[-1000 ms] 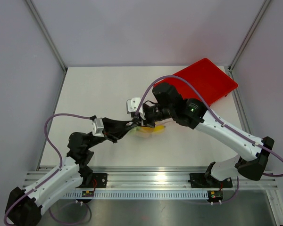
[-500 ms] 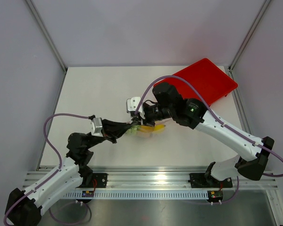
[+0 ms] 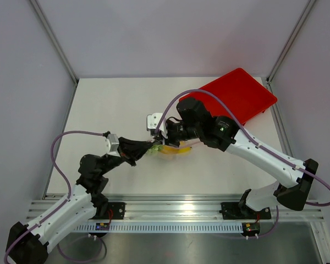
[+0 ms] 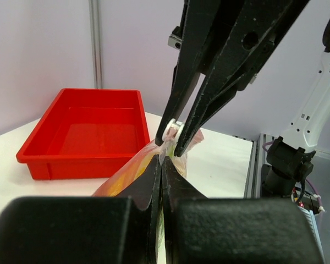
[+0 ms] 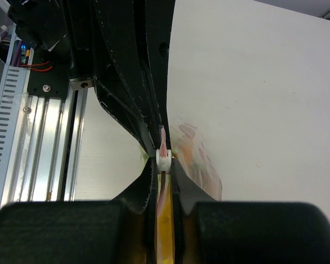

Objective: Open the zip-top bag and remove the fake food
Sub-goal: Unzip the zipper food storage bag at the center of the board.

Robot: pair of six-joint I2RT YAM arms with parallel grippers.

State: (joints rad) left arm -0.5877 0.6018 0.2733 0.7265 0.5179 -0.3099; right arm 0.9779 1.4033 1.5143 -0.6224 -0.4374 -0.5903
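Since a second ago, both arms have barely moved. The bag has stayed in the same spot, near the middle of the table.

The left claw comes in from the left. Its two fingers are squeezed almost flat together, and they pinch the edge of the bag at its top. In the left wrist view, the left claw holds the thin plastic tight, and the bag hangs down just left of it.

The right claw comes in from the right and meets the left claw at the bag. Its fingers are narrow too. They close on the small white slider that sits on the bag's pink strip. In the right wrist view, the right claw has the slider right at its tips, and the pink strip sticks up just past it. The tips of the two claws are almost touching each other.

The toy food is inside the bag. It shows as yellow and orange shapes through the clear plastic. I cannot tell the pieces apart.

The red tray sits at the far right corner of the table, well apart from the bag. From the left wrist view, the tray looks bare inside.
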